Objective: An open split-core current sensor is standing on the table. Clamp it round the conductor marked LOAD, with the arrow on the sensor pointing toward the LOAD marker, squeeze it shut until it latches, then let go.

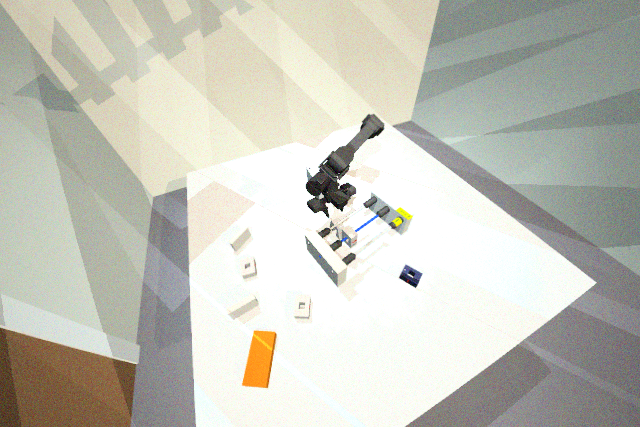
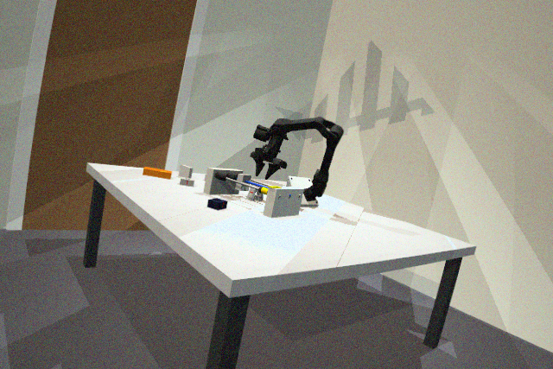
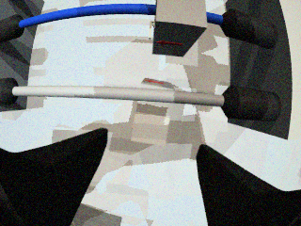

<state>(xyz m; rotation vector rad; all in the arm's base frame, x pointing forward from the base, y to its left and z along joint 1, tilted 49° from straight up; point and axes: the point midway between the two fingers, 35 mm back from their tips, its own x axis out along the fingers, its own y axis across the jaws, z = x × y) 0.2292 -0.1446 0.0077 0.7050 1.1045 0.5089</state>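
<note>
From my overhead feed, I have the gripper [image 1: 336, 211] [image 2: 263, 175] [image 3: 153, 143] above the rig's far side, fingers apart around nothing, while what looks like the sensor [image 1: 349, 236] [image 2: 255, 195] [image 3: 179, 28] stands at the blue conductor [image 1: 369, 220] [image 2: 253, 185] [image 3: 89, 11], left of the yellow marker [image 1: 404, 214] [image 2: 274, 187].

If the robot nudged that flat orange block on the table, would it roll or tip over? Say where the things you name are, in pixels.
Probably neither: the orange block [image 1: 260, 359] [image 2: 156, 173] has flat faces and square edges, so it would more likely slide. It also lies on a broad side, low to the table [image 1: 465, 308] [image 2: 276, 262], which should make tipping unlikely. It looks stiff too, judging by its straight edges.
</note>
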